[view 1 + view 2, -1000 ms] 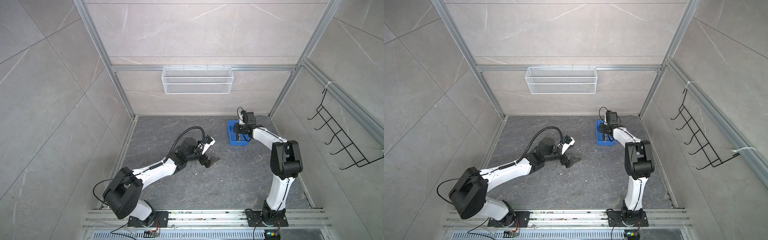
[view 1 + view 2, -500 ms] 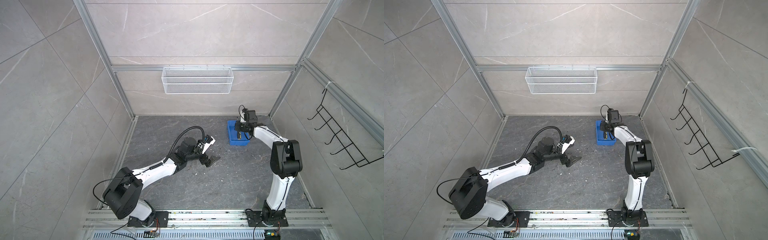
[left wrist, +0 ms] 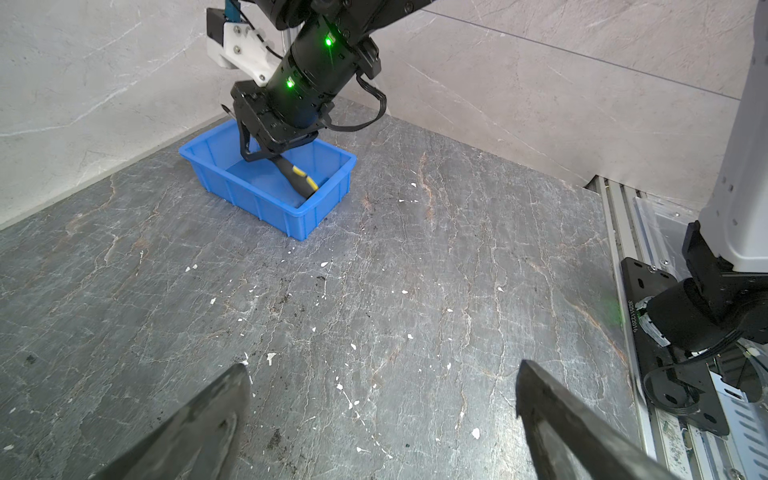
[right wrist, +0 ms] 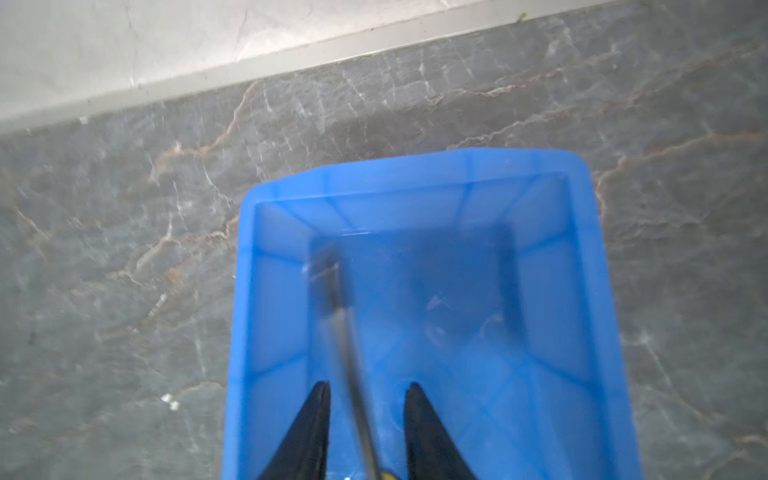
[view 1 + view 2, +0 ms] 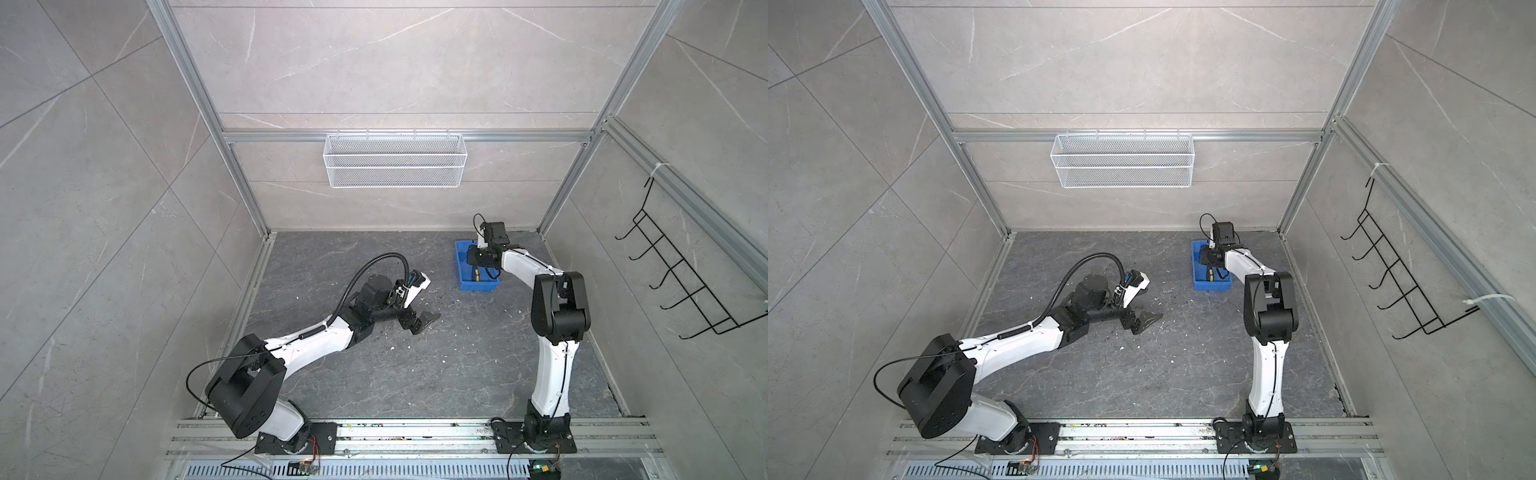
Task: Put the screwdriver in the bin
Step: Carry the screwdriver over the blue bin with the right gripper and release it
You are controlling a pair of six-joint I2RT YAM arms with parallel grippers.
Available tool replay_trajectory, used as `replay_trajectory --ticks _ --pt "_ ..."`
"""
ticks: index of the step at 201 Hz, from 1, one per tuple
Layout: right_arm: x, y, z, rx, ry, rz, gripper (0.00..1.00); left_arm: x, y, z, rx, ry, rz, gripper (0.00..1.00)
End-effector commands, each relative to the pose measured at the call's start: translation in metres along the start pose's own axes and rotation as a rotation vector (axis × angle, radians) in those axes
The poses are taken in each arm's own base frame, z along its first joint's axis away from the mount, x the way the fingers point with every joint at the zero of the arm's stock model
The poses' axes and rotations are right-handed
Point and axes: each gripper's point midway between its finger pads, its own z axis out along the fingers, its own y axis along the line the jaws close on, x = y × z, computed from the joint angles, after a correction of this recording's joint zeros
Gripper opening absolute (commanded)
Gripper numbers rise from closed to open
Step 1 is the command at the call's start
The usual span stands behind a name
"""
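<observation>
Jaws of the right gripper point(image 4: 365, 419) stood a little apart in the right wrist view, the thin shaft of the screwdriver point(image 4: 353, 374) running between them, blurred, with daylight on either side; the tool lay down inside the bin point(image 4: 582, 291). I took this for the release itself: the drop looked as good as made, and the next move would only call for lifting straight up clear of the low walls without catching the shaft.

From the left wrist view the right gripper point(image 3: 266, 151) hung into the blue bin point(image 3: 257, 195), the screwdriver point(image 3: 297, 176) sloping down with its black and yellow handle against the near end wall. The left gripper point(image 3: 382, 386) had its jaws spread wide with nothing between them, over the bare stone counter point(image 3: 415, 270). A small printed code showed on the arm's base plate point(image 3: 648, 316), too small for me to read.

In both top views the bin point(image 5: 462, 266) point(image 5: 1196, 266) sat near the back corner under the right arm, the left gripper point(image 5: 419, 328) well apart. I saw no brand names.
</observation>
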Motion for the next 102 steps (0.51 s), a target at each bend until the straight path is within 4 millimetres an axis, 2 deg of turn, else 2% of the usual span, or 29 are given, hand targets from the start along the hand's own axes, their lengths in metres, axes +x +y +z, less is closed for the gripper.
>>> replay_trajectory --ticks 1,29,49,56,68,84,102 --pt "-0.005 0.002 -0.005 -0.013 0.002 0.000 0.48 -0.021 -0.006 -0.005 0.018 -0.062 0.028 1.00" --pt "-0.017 0.004 -0.027 -0.009 -0.052 -0.004 0.52 -0.019 -0.003 -0.011 -0.013 -0.052 0.036 1.00" --pt "-0.027 0.006 -0.055 -0.009 -0.122 -0.007 0.58 -0.014 0.010 -0.020 -0.079 -0.027 0.037 1.00" --pt "-0.030 0.005 -0.066 -0.009 -0.155 -0.005 0.63 -0.012 0.016 -0.025 -0.105 -0.020 0.031 1.00" --pt "-0.031 0.007 -0.086 -0.015 -0.206 -0.007 0.81 -0.008 0.033 -0.035 -0.151 -0.019 -0.003 1.00" --pt "-0.030 0.007 -0.111 -0.023 -0.273 -0.018 0.92 -0.001 0.059 -0.054 -0.234 -0.017 -0.047 1.00" --pt "-0.023 0.005 -0.142 -0.020 -0.343 -0.036 0.98 0.008 0.088 -0.080 -0.359 -0.026 -0.066 1.00"
